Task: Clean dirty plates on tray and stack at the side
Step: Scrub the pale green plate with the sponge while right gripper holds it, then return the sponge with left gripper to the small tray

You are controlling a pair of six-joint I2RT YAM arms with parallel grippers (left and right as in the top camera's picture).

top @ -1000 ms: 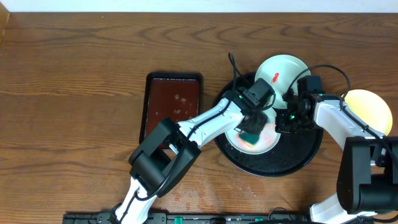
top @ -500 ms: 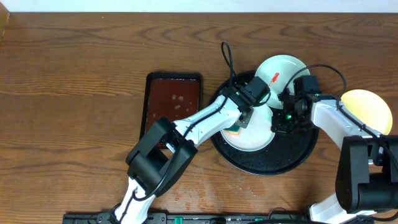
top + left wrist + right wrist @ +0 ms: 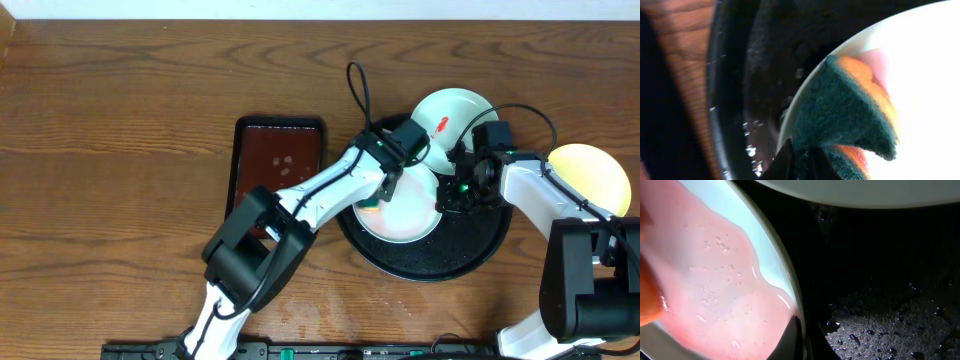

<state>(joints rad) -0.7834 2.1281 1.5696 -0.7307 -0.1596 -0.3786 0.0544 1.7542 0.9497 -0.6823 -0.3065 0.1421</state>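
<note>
So the sponge [image 3: 845, 115], clenched in the left jaws, just slid to the edge of the white plate [image 3: 412, 215]. Right jaws look pinched on its rim. Pink film [image 3: 715, 280] says it's not clean yet.

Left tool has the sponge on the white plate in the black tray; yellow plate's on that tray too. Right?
No: the yellow plate is off the black tray, on the table beside it, per the overhead view. The left tool does have the sponge on the white plate.
</note>
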